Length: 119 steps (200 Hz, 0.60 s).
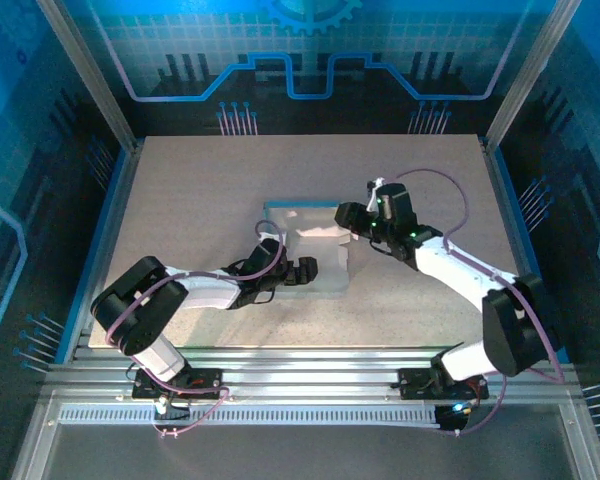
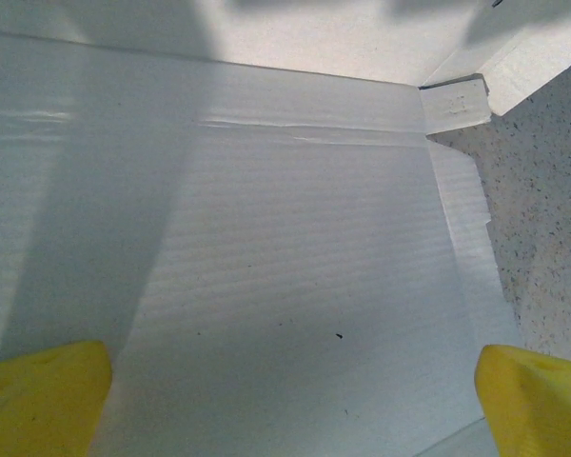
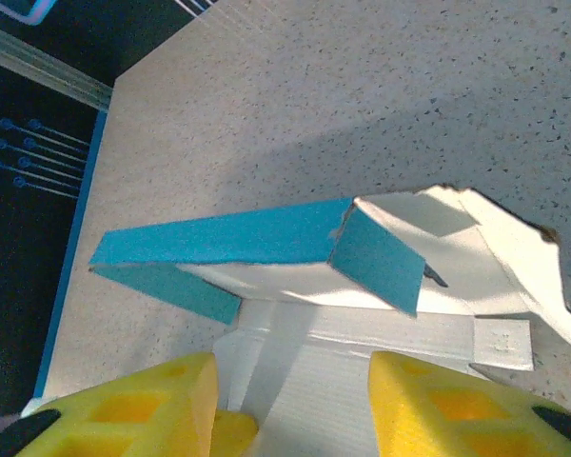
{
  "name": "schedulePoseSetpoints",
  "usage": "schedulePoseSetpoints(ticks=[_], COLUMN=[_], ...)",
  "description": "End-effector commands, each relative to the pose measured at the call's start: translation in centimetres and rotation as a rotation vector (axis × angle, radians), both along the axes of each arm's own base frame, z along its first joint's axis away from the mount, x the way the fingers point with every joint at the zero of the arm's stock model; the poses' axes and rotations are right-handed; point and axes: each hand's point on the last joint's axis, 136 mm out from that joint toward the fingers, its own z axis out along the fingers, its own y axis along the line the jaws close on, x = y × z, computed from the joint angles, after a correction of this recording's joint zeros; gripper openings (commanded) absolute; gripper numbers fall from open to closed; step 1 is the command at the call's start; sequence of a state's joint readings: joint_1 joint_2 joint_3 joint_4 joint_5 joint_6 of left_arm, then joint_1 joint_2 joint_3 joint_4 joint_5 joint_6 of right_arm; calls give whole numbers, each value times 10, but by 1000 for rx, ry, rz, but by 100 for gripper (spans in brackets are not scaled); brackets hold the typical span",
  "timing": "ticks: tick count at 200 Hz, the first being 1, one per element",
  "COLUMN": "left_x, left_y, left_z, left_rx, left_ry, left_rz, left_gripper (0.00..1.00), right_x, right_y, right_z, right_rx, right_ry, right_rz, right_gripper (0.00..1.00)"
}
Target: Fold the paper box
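Observation:
The paper box (image 1: 318, 268) lies partly folded at the table's middle, pale inner side up, with a light blue back wall (image 3: 224, 236) and a blue side flap (image 3: 379, 259) raised. My left gripper (image 1: 306, 270) hovers over the near part of the box, open wide. Its yellow fingertips (image 2: 48, 395) frame the white floor panel (image 2: 266, 238), and nothing is between them. My right gripper (image 1: 346, 218) is at the box's right side, pointing left. In the right wrist view this gripper (image 3: 293, 409) stands open above the white panel, gripping nothing.
The speckled beige table (image 1: 200, 180) surrounds the box, with free room on every side. A blue rail (image 1: 98, 235) and metal frame posts border the table. A small white tab (image 2: 457, 103) sticks out at the box's corner.

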<state>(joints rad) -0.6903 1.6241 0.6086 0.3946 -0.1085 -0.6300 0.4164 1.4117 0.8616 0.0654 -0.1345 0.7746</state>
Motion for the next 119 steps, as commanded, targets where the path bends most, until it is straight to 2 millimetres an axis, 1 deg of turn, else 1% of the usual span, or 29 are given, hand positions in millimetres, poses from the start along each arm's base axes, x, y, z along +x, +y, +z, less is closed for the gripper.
schedulePoseSetpoints(ticks=[1, 17, 26, 42, 53, 63, 83, 104, 107, 119], left_x=[-11, -12, -12, -13, -13, -14, -14, -17, -17, -18], left_y=[5, 4, 4, 5, 5, 5, 6, 9, 10, 11], left_z=[-22, -22, -22, -23, -23, -25, -26, -28, -29, -29], left_rx=[40, 39, 39, 38, 35, 34, 32, 38, 38, 32], left_ry=[79, 81, 82, 86, 87, 91, 95, 108, 110, 110], left_rz=[4, 1, 0, 3, 3, 4, 12, 25, 29, 35], left_gripper=[99, 99, 99, 99, 100, 99, 99, 99, 99, 99], right_x=[-17, -25, -29, -32, -32, -30, -22, -16, -11, -6], right_y=[-4, -10, -13, -17, -16, -14, -11, -9, -8, -11], right_z=[3, -3, -10, -20, -27, -32, -50, -64, -60, -66], right_rx=[-20, -45, -61, -77, -66, -45, -25, -12, -6, -22], right_ry=[-45, -44, -34, -21, -18, -19, 15, 36, 15, 27], right_rz=[85, 105, 112, 114, 114, 108, 78, 66, 59, 38], right_gripper=[48, 47, 47, 45, 45, 45, 46, 47, 47, 48])
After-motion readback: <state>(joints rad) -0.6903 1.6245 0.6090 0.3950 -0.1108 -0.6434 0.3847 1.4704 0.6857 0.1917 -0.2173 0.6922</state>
